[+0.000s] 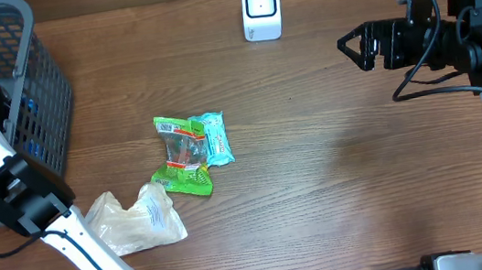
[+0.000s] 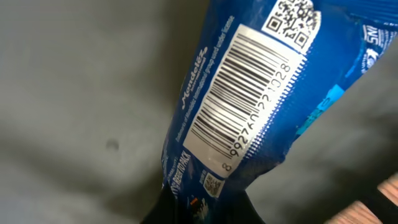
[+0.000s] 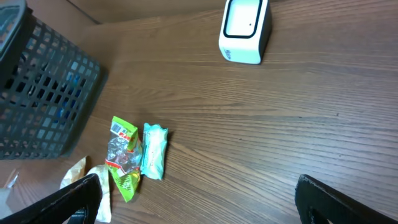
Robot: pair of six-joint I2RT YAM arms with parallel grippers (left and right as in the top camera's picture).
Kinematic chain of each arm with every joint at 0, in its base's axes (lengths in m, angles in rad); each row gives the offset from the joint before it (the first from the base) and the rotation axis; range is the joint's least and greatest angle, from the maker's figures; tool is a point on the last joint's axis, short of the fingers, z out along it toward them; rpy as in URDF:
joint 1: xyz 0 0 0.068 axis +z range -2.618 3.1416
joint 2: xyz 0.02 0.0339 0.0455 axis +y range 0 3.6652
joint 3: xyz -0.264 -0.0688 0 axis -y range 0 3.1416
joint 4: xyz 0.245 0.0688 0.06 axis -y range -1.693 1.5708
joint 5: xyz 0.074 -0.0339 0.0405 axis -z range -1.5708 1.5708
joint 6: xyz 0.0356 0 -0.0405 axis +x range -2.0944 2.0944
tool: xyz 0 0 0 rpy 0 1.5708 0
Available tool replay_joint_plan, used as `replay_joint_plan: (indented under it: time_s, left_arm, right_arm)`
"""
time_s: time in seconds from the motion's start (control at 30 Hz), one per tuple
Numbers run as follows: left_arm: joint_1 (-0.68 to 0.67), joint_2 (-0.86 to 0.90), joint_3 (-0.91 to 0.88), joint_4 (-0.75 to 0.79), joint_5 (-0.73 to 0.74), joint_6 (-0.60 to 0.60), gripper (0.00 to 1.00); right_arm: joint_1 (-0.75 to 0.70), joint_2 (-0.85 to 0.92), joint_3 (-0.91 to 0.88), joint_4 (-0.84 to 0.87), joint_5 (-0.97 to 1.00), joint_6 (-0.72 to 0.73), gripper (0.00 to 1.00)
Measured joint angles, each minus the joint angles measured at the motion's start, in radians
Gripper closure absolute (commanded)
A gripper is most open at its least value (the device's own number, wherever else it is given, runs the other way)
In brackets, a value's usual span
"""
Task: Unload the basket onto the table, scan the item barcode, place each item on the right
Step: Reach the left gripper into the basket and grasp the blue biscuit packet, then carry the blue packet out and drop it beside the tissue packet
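Left gripper [image 2: 200, 210] clamps blue glossy plastic snack packet [image 2: 214, 43] by its end, white barcode label [image 2: 249, 106] clear, likely light, floppy, slick; right gripper [image 1: 347, 48] wide.

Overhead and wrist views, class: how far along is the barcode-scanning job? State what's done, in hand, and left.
Done: the left gripper is shut on a blue packet, its barcode visible. In hand: that arm is at the basket, far from the scanner. Left: carrying the packet to the scanner and showing the barcode. The right gripper hangs open, empty.
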Motion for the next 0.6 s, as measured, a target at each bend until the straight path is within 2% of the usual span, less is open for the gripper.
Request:
replay_joint_plan:
  time_s: [0.13,0.4,0.5,0.6]
  left_arm:
    - [0.000,-0.127,0.048,-0.030,0.000,-0.008,0.96]
    - [0.000,-0.666,0.140,-0.062,-0.007,-0.029,0.95]
    - [-0.014,-0.778,0.153,-0.170,0.043,-0.030,0.96]
    - [-0.091,-0.789,0.127,-0.238,0.115,-0.026,0.96]
  right_arm:
    - [0.000,0.000,0.000,-0.001,-0.010,0.000,0.00]
    - [0.000,0.000,0.000,0.008,-0.017,0.000,0.00]
    - [0.000,0.000,0.000,0.007,-0.028,0.000,0.00]
    - [0.000,0.000,0.000,0.007,-0.038,0.000,0.00]
